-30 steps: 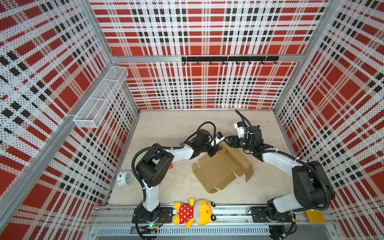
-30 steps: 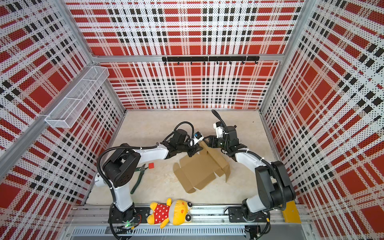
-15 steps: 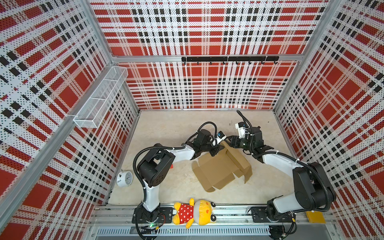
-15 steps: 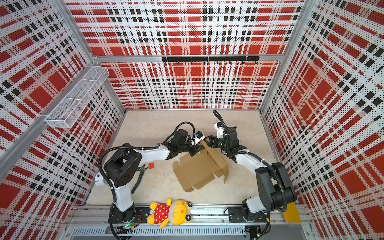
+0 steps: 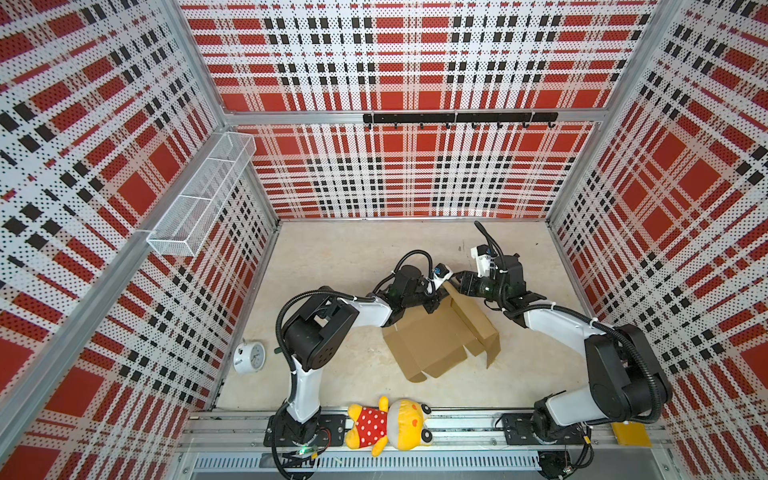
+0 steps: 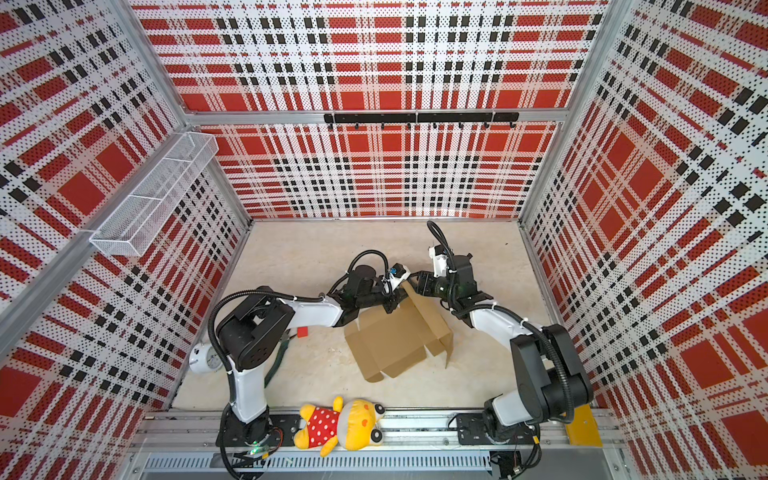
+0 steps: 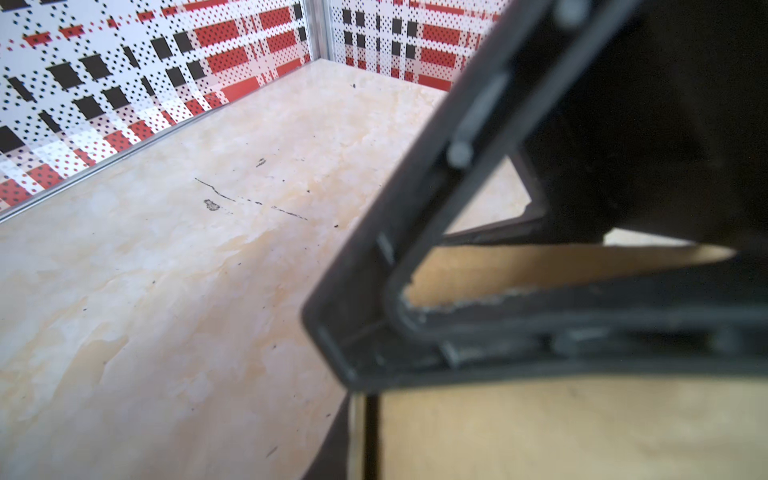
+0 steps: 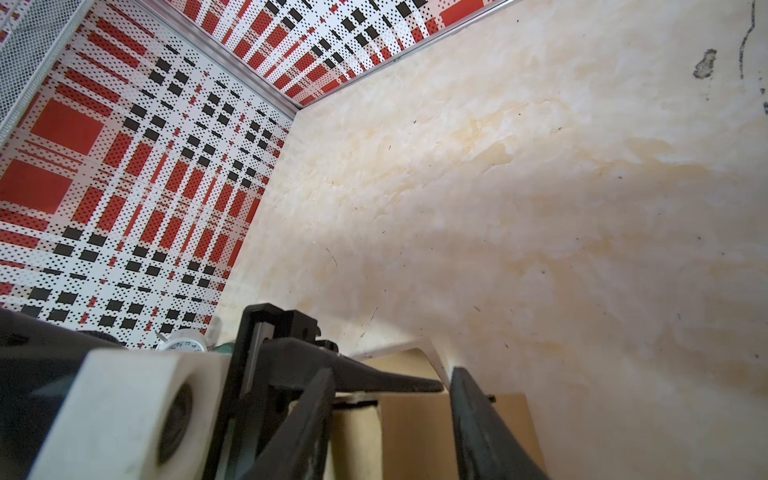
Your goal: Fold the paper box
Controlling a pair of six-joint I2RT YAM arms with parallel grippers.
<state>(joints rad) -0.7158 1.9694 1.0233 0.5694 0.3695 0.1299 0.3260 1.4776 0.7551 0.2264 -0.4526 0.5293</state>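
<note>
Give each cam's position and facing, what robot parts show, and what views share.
Top views: stereo pair high above the front rail, looking down and inward; the whole robot, left claw and right claw at the paper box.
Left wrist: on the left arm, low, looking across the table to a back corner; own claw blurred close.
Right wrist: on the right arm, facing the left wall and alarm clock; own fingers, left claw beyond.
Shared: paper box in all views.
</note>
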